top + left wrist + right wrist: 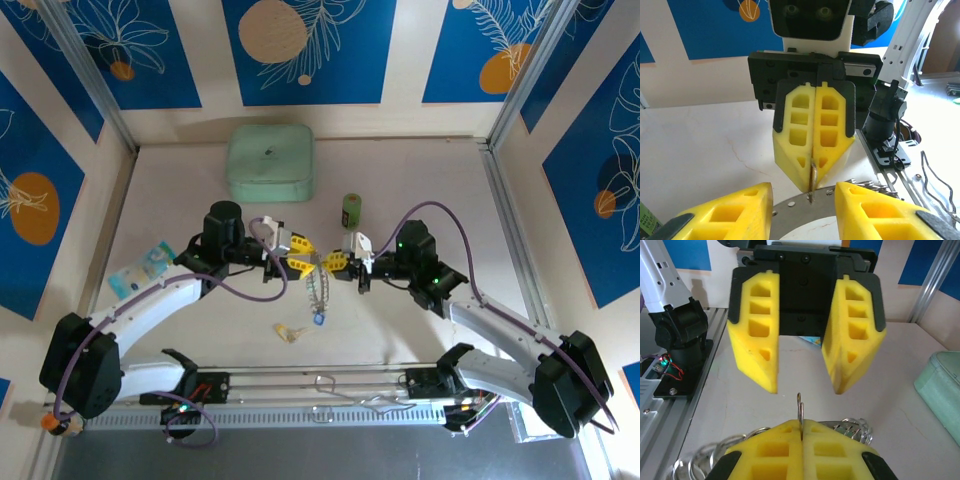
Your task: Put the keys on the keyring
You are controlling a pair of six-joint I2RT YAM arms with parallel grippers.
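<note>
Right claw (802, 432) is clamped fully shut on the keyring (318, 285). On my right wrist feed a thin sliver of wire stands up out of the pinch, and coiled loops spill out on both sides of the fingers. Left claw (805, 390) faces it nose to nose, just beside it. Its yellow fingers (757, 340) are partly spread and grip nothing, with the gap lined up on that sliver.

From the overhead camera, nearest the arm bases a key with a yellow head (288, 331) lies loose on the table (400, 320), apart from the ring. Just beyond it a key with a blue head (319, 320) sits at the near end of the ring. I can't tell whether it is threaded on or only touching. The ring runs from there up to the two claws, which meet over the middle of the table.

Off to the left, beside the left arm, lies a blue-green packet (140, 268). Behind the right claw a small green cylinder (351, 209) stands upright, close to its wrist. Farthest back, a mint-green square box (270, 162) sits near the rear wall, well apart from the claws.
</note>
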